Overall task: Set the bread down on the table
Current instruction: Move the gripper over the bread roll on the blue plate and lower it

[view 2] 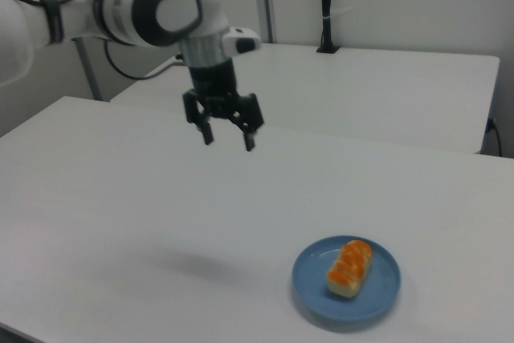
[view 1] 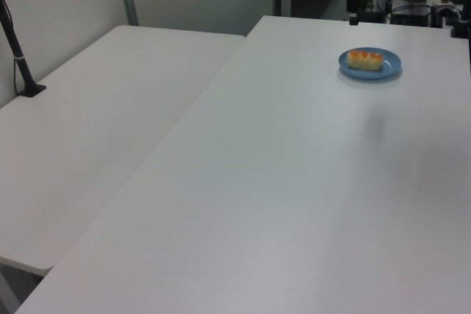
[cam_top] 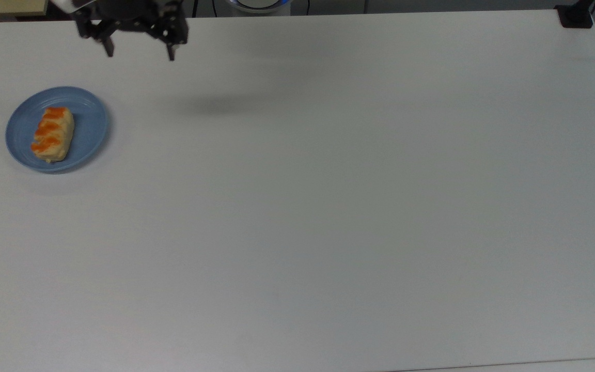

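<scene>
arm [cam_top: 122, 8] cut off by top view's upper edge

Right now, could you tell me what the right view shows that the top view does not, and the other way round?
The right view alone shows the white arm above the gripper, a second table behind, and a black pole standing on it. The top view alone shows a black mount at the table's far corner. Both show the bread lying on the blue plate, and the gripper hanging above the table with its jaws apart, empty.

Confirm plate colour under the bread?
Blue plate; clearest in the top view.
</scene>
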Controlling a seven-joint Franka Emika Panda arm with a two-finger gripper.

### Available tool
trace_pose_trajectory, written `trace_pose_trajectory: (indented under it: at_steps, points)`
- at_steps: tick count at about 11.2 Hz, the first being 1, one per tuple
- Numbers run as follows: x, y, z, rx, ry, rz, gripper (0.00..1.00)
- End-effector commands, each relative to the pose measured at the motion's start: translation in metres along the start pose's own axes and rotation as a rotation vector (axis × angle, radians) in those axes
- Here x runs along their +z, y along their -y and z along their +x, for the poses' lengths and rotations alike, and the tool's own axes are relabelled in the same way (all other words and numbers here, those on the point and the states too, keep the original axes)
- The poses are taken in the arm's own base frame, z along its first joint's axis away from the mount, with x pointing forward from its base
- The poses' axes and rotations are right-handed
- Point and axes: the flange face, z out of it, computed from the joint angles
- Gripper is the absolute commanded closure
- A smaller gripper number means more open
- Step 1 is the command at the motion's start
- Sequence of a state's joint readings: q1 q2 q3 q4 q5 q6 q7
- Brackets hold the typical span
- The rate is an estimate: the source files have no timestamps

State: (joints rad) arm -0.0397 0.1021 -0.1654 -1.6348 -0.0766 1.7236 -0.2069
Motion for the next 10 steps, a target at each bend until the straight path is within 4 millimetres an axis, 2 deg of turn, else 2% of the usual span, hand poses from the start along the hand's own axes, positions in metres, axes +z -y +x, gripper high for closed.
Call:
trace_pose_trajectory:
  at_steps: [1,4,6,8,10]
  points:
    - [0.059,-0.062,0.016,0.036,-0.009,-0.014,0.00]
    - [0.126,-0.136,0.018,-0.001,-0.015,-0.034,0.00]
    - [0.166,-0.166,0.017,0.026,-0.010,-0.044,0.00]
    - [0.196,-0.176,0.022,0.030,-0.010,-0.056,0.00]
    - [0.209,-0.187,0.022,0.041,-0.027,-0.070,0.00]
